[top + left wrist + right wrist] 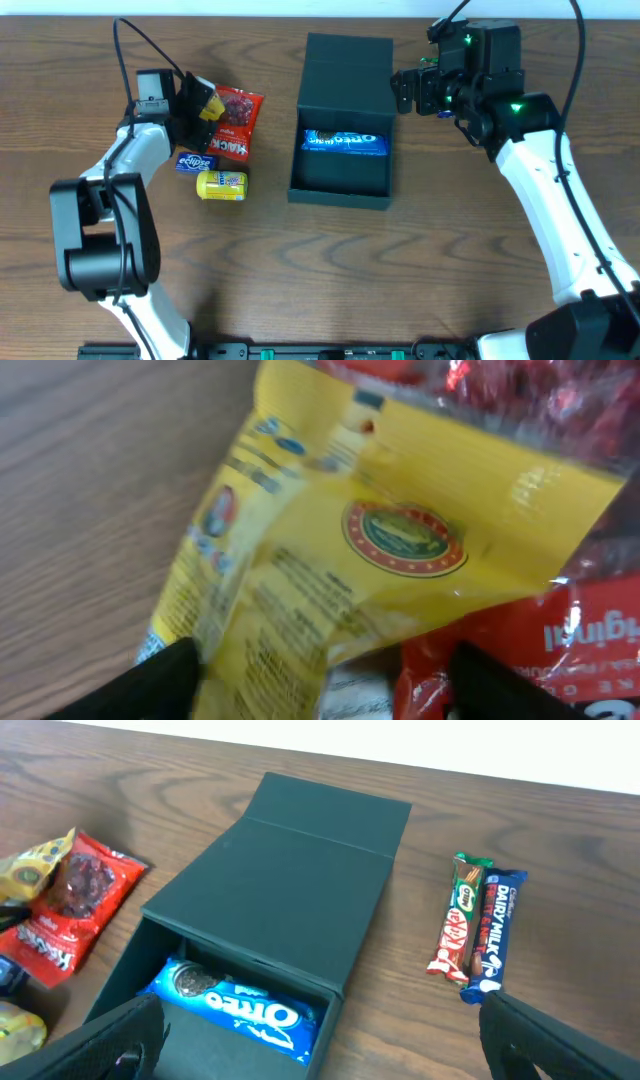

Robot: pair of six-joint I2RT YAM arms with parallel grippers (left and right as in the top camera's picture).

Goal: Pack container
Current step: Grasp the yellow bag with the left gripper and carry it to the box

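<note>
Likely stiff, light container [345, 70] (1 Oreo pack [345, 142] inside): take by flap edge. Right gripper [402, 90]: wide, empty. Left gripper [322, 660]: astride yellow packet [400, 510], cannot tell if clamped.

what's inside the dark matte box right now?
One blue Oreo packet, flat in the dark teal-black rectangular box, bare floor in front. Anything beneath the packet or flap lid is hidden.

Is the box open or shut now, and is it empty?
Open, not empty: the box has its lid folded back, and an Oreo pack lies inside.
</note>
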